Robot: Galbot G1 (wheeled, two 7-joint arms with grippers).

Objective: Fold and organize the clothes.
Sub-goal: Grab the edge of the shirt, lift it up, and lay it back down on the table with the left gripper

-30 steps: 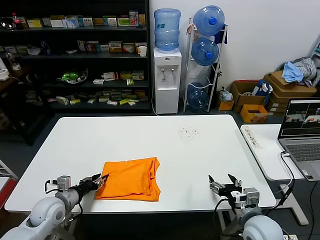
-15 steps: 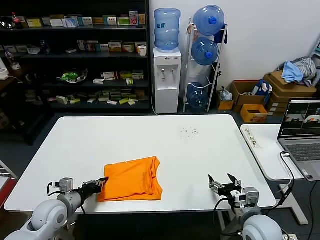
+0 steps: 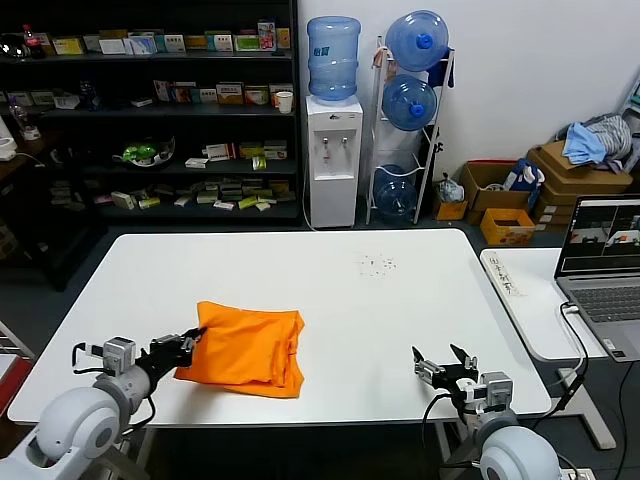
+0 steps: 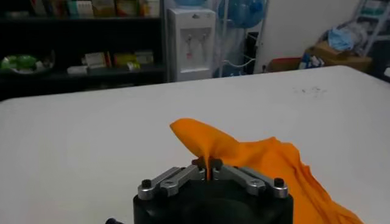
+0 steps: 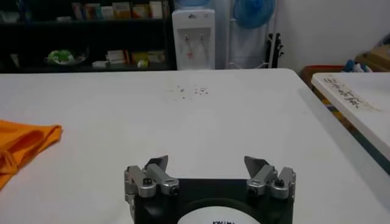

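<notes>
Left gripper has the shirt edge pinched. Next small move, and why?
Probably keep the left gripper shut and draw the orange T-shirt by its pinched edge toward the left side of the table. That edge is lifted off the white table, and the open right gripper hovers apart by the near edge.

We see the T-shirt [image 3: 245, 347] as soft, matt orange cloth, creased where it bunches. The table [image 3: 300, 270] under it looks smooth, matt white, faintly speckled in one patch. The left gripper [image 4: 208, 165] shows brushed metal fingers [image 4: 164, 181] on a black, slightly glossy plastic body.
</notes>
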